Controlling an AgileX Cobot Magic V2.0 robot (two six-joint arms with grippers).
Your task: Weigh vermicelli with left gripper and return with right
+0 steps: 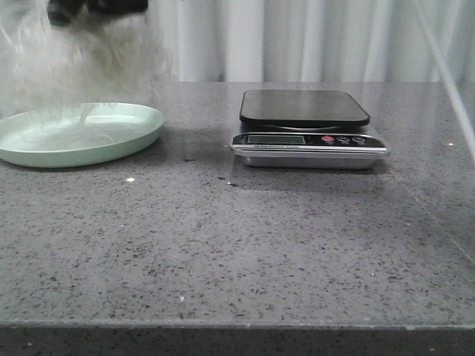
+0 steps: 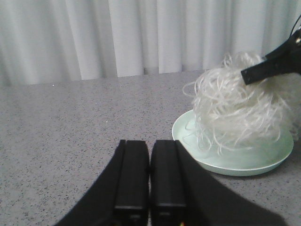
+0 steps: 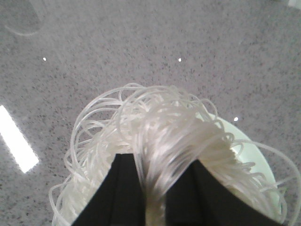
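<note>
Currently the right gripper (image 3: 153, 188) pinches the vermicelli (image 3: 155, 141) by a thick bunch of strands between its fingers, the tangle hanging above the pale green plate (image 1: 111, 141) at upper left of the front view, lowest threads seemingly brushing or just over the dish. Left gripper (image 2: 150, 179) sits low over the grey table (image 1: 223, 245), fingers pressed together, holding nothing, aimed toward the plate. Scale (image 1: 308, 126) stands at centre right, its black platform bare; judging by that, weighing looks done and the return is under way. Risks: loops spread wider than the plate rim, so a release could drape strands onto the table; threads may also cling to the fingers on opening and drag the mound back off. Plate sits at the left edge of the front view, its left rim cut off. Room: broad bare tabletop between plate and scale and toward the near edge; curtain (image 1: 297, 37) behind.
</note>
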